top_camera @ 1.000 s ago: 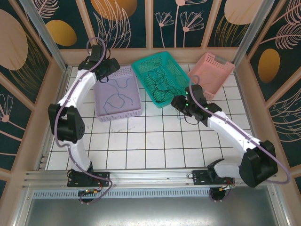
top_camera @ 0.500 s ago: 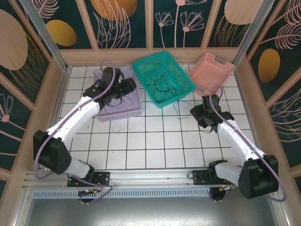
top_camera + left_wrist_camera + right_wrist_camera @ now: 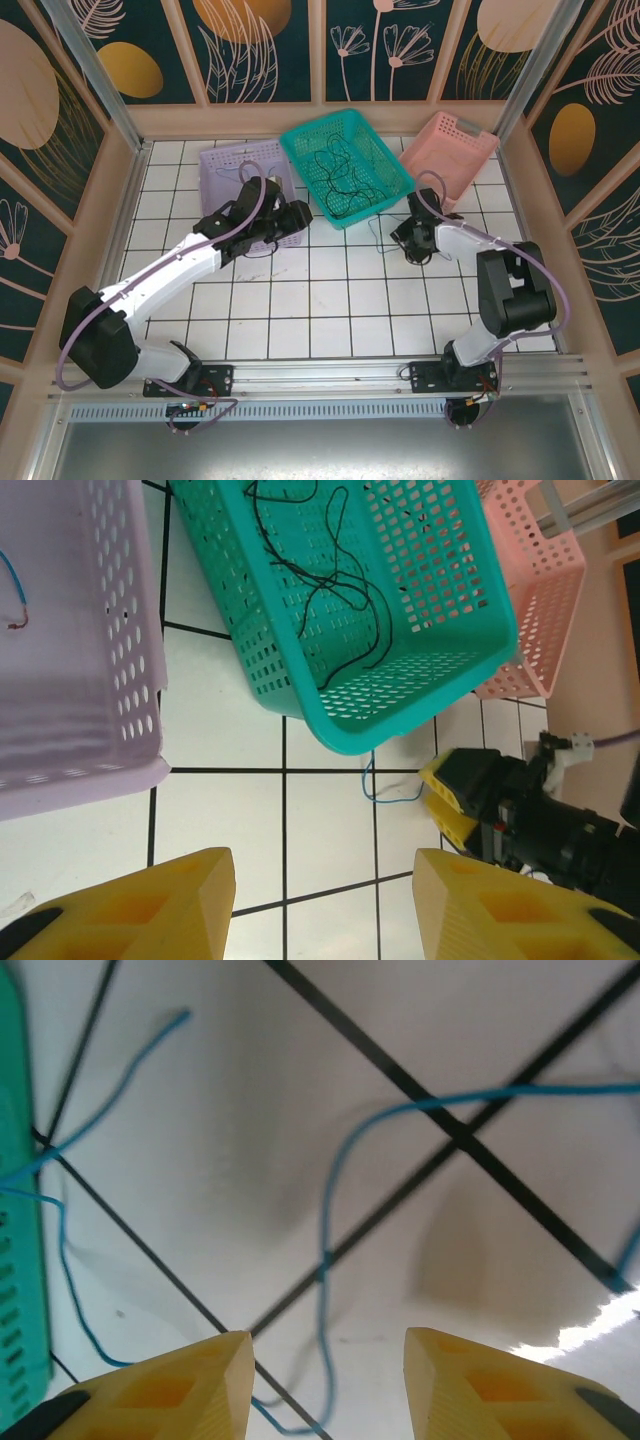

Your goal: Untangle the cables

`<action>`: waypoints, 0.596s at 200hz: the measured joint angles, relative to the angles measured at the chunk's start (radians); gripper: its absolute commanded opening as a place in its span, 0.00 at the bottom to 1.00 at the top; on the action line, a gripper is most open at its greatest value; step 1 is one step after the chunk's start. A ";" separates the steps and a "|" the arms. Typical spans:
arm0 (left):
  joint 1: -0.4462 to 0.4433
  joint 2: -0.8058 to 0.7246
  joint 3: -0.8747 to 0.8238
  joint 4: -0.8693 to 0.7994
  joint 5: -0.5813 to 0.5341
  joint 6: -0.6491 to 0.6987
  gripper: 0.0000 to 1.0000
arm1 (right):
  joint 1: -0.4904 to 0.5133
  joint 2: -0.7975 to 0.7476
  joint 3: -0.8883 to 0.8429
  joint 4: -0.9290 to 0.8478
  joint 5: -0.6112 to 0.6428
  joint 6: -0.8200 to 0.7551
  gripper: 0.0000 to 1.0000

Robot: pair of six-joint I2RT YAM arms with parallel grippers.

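A robot lab cell: two arms [image 3: 170, 270] bolted to an aluminium rail [image 3: 320, 375], a white gridded bench [image 3: 330, 300], printed leaf-pattern walls [image 3: 260, 50].

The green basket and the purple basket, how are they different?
The green basket is teal; the purple basket is pale lilac. The green basket holds tangled black wires; the purple basket holds a blue wire. The green basket sits in the middle, the purple basket to its left. Both are plastic, with holes in their walls, and stand on the white tiled table.
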 measured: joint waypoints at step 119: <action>0.000 -0.024 -0.006 0.000 0.004 -0.006 0.52 | 0.071 -0.169 0.001 -0.071 0.141 -0.063 0.00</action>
